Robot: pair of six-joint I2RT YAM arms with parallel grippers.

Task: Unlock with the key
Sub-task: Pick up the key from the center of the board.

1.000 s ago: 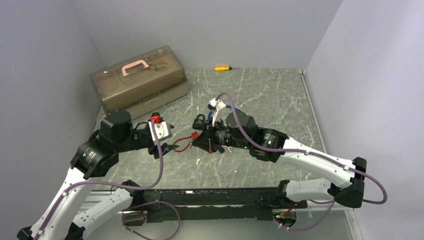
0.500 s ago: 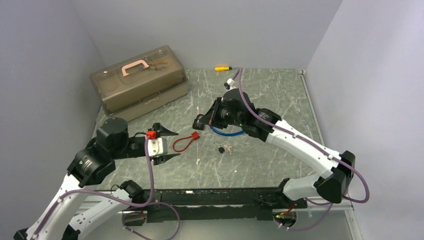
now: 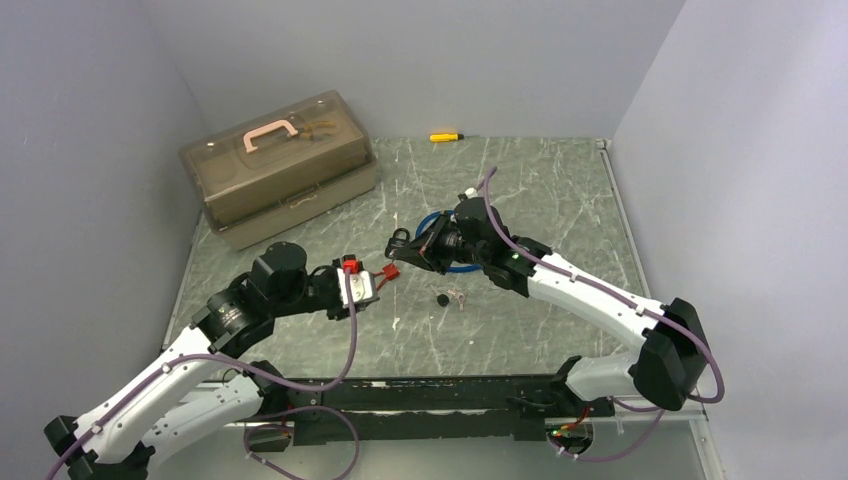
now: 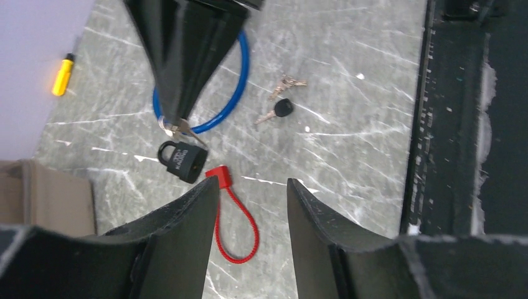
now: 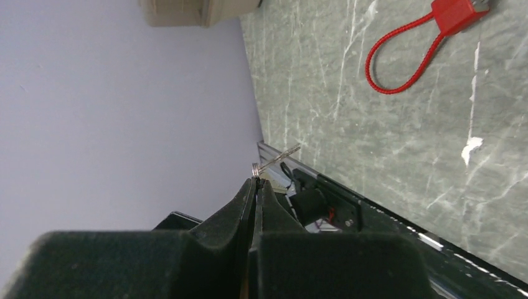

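A small black padlock (image 4: 182,162) lies on the marbled table (image 3: 560,200), also seen in the top view as the padlock (image 3: 398,243). My right gripper (image 5: 256,182) is shut on a silver key ring (image 5: 255,169), and a key (image 5: 280,154) sticks out past its tips. In the left wrist view those right fingertips (image 4: 177,118) point down just above the padlock. My left gripper (image 4: 252,182) stands open above the table. A red cable lock (image 4: 233,227) lies beneath the gap, and nothing is between the fingers.
A blue cable loop (image 4: 230,103) lies under the right arm. Loose keys with a black head (image 4: 281,109) rest on the table in front of it. A tan toolbox (image 3: 280,165) stands at the back left, and a yellow screwdriver (image 3: 445,136) lies by the back wall.
My left arm has swung forward and right to hang over the red cable lock, its jaws narrowing. My right arm has reached out over the blue cable, its tips staying near the padlock.
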